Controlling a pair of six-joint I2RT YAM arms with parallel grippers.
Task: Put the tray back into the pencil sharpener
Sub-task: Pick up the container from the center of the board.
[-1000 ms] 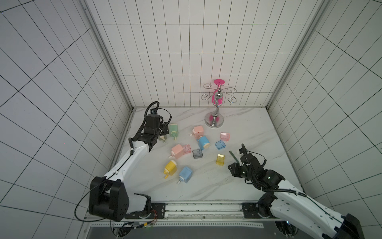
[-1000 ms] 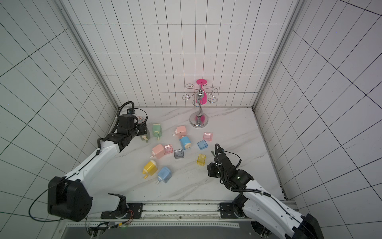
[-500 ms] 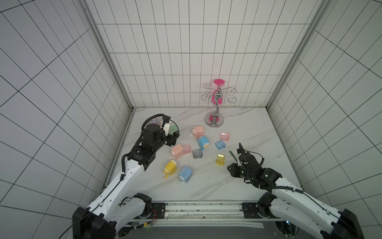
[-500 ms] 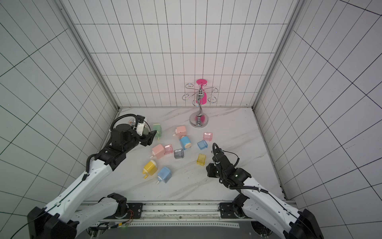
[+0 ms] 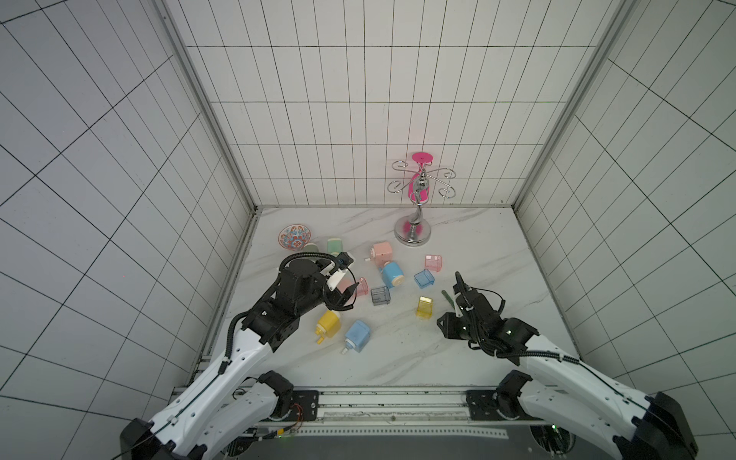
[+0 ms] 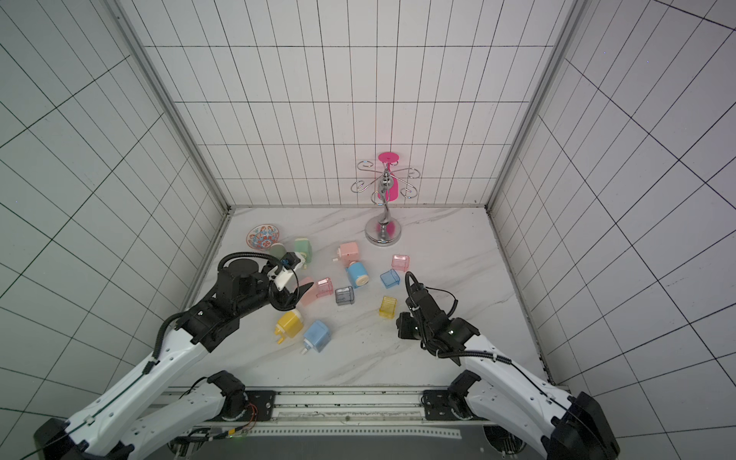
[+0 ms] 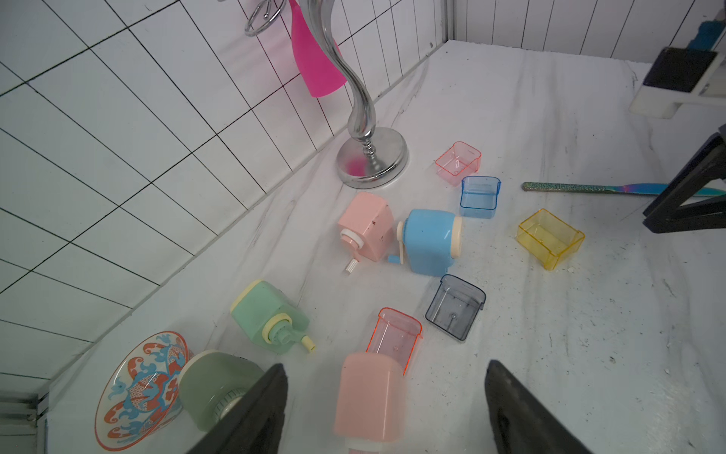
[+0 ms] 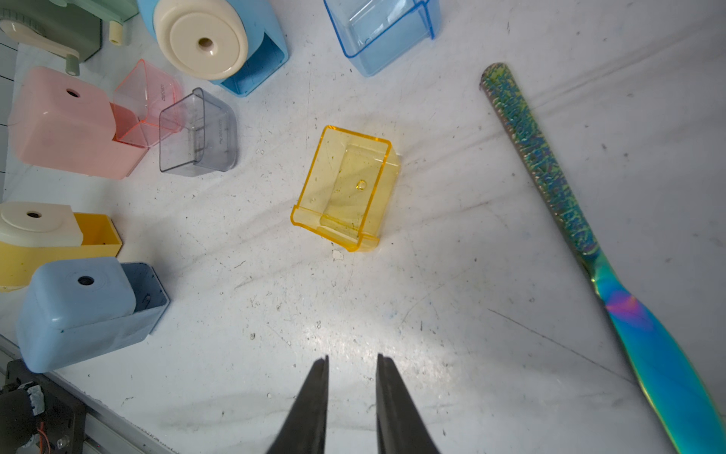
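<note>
The left end effector (image 7: 385, 365) stands wide open and grips nothing. A pink pencil sharpener (image 7: 369, 393) lies on the desk (image 7: 589, 314) between its fingers (image 7: 259, 408), touching neither. Just beyond it a pink tray (image 7: 395, 338) lies end to end against the sharpener. The right wrist view adds that this tray meets the sharpener at its open slot; how far in it sits I cannot tell. In both top views the left arm hides most of that sharpener.

The right end effector (image 8: 351, 359) has its jaws a narrow gap apart, empty, over bare desk. Ahead of it lies the yellow tray (image 8: 345, 188), alone. Well off to one side is the yellow pencil sharpener (image 8: 51, 239), slot vacant, a detail only this view shows. On the other side lies an iridescent knife (image 8: 550, 177).

Moulded lettering on the pink tray and the grey tray (image 8: 200, 133) is too small to read.
</note>
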